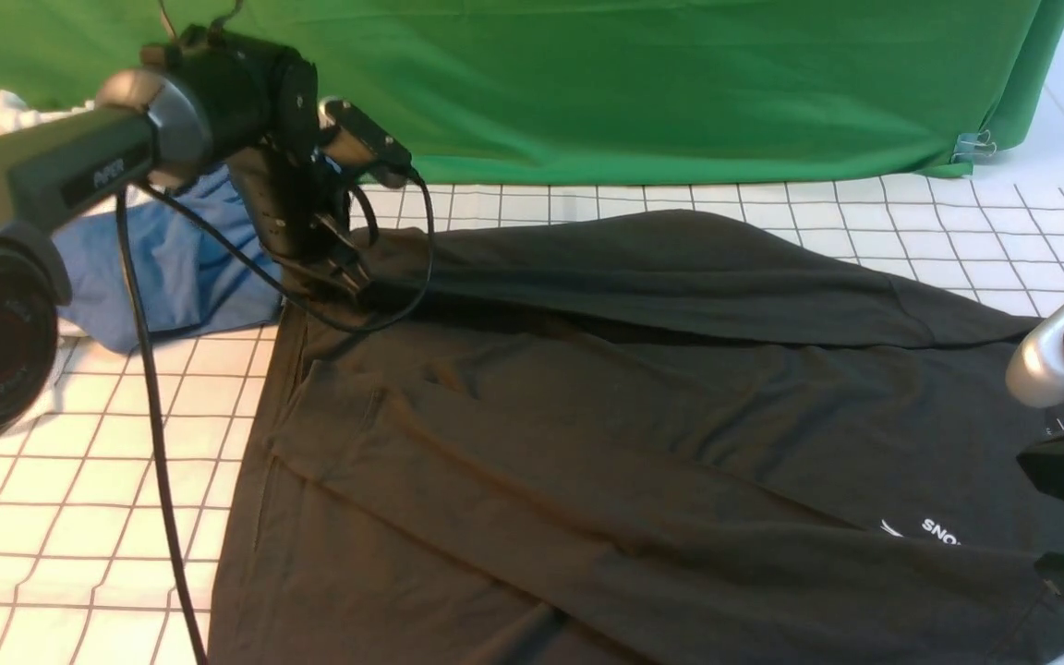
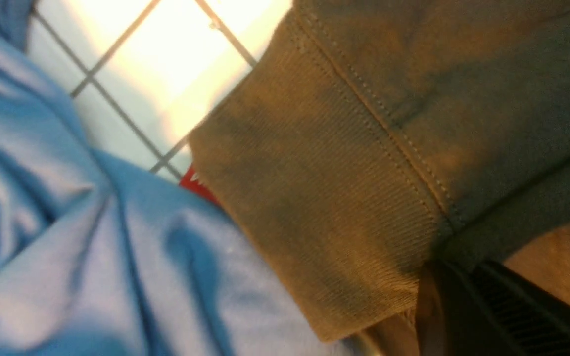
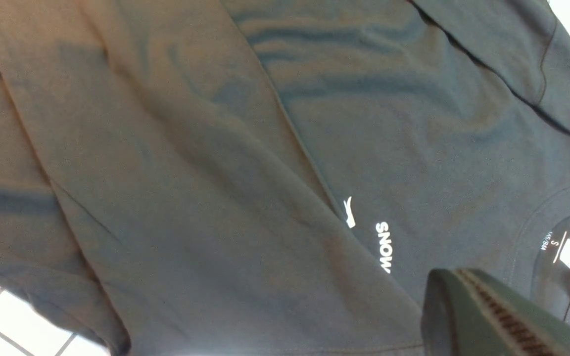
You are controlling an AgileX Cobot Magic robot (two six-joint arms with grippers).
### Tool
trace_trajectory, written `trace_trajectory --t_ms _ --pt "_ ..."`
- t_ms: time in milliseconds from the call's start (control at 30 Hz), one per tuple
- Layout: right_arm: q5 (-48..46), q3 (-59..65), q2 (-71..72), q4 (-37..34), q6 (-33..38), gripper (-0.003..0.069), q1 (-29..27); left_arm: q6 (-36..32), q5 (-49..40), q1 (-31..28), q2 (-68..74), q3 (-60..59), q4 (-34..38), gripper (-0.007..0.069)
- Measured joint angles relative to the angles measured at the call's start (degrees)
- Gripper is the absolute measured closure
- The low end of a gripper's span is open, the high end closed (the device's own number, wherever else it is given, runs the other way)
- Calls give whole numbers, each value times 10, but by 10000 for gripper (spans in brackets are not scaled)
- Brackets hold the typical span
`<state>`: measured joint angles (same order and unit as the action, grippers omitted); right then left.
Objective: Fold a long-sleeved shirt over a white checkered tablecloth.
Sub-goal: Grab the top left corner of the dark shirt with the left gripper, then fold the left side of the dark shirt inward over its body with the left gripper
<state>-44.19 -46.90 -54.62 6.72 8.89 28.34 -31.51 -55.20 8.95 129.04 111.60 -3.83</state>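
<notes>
Charcoal shirt (image 1: 606,416) lies spread mid tablecloth (image 1: 79,462), near sleeve (image 3: 191,198) already laid across body. L claw (image 1: 347,275) pinches far cuff (image 2: 314,198) twd tablecloth's far edge; R claw (image 3: 463,301) pressed together, empty, over collar (image 3: 552,207). Body folds prob. still to come.

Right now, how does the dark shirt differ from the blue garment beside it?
The dark shirt lies spread wide; the blue garment sits bunched in a heap. The shirt carries a white print; the blue garment shows none. The left gripper pinches the shirt's cuff; nothing holds the blue garment. Both rest on the checkered tablecloth.
</notes>
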Motion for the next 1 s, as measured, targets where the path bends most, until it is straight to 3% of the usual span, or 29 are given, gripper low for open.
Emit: trace_trajectory --t_ms 333,667,1000 --pt "2 0 0 1 0 637 0 4 -127 16 -41 28 20 650" --pt "4 0 0 8 0 636 0 51 -143 73 -112 25 16 650" --pt "5 0 0 22 1 624 0 63 -142 128 -240 -135 -18 650"
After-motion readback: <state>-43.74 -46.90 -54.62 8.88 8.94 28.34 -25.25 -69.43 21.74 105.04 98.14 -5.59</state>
